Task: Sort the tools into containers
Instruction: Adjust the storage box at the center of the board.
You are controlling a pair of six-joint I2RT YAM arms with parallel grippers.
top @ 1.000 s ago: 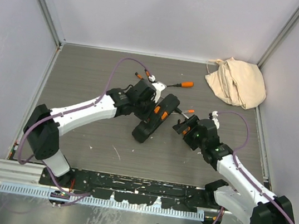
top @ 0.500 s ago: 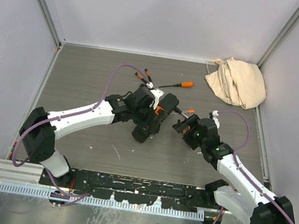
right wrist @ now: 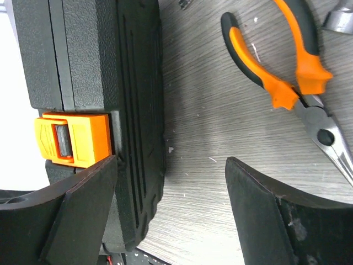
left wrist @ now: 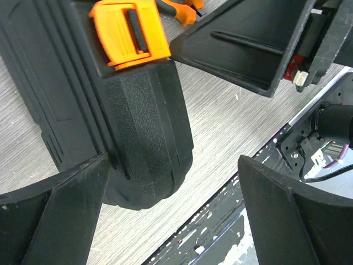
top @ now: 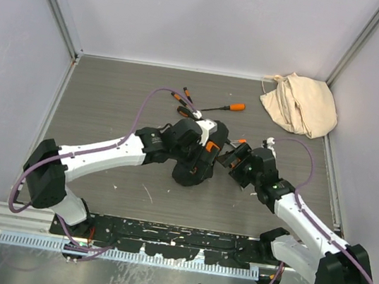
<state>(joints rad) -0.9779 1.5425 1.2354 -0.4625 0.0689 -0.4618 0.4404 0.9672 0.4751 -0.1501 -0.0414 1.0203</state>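
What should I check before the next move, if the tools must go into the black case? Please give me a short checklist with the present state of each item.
1. Case open for tools: not ok; it is shut.
2. Orange latch released: cannot tell; it lies flat against the case.
3. Left gripper open and empty: ok; it is above one end of the case.
4. Right gripper open and empty: ok; it is beside the case.
5. Tools inside: not ok; pliers and screwdriver lie outside.
6. Room between the grippers: cannot tell; they are close together.
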